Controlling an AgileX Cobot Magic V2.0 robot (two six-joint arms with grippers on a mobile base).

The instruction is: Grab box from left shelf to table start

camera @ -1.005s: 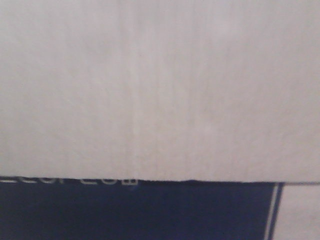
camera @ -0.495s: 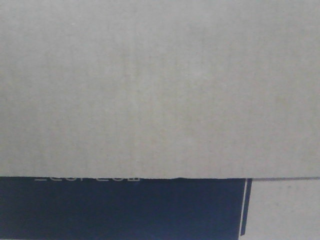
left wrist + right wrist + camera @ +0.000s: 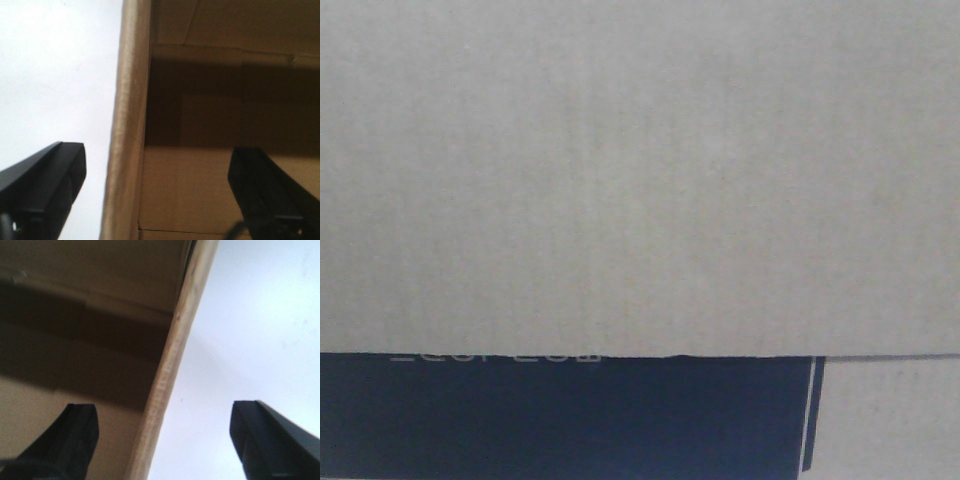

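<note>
Barely shifted over the last half second: box (image 3: 640, 180) fills the front view, settled close. Left hand (image 3: 155, 195) and right hand (image 3: 162, 440) spread, straddling box walls.

brown box (image 3: 640, 180), black printed panel

The box (image 3: 640, 180) before me is plain cardboard — matt, pale brown, with a faint ribbed grain down its face. Its printed patch (image 3: 560, 420) is flat dark ink, no shine, the lettering thin and white. At my left claw (image 3: 155, 195) the cardboard edge looks soft and fibrous; my right claw (image 3: 165, 440) shows the same — my fingers (image 3: 272, 440) look matt black, smooth.
</note>
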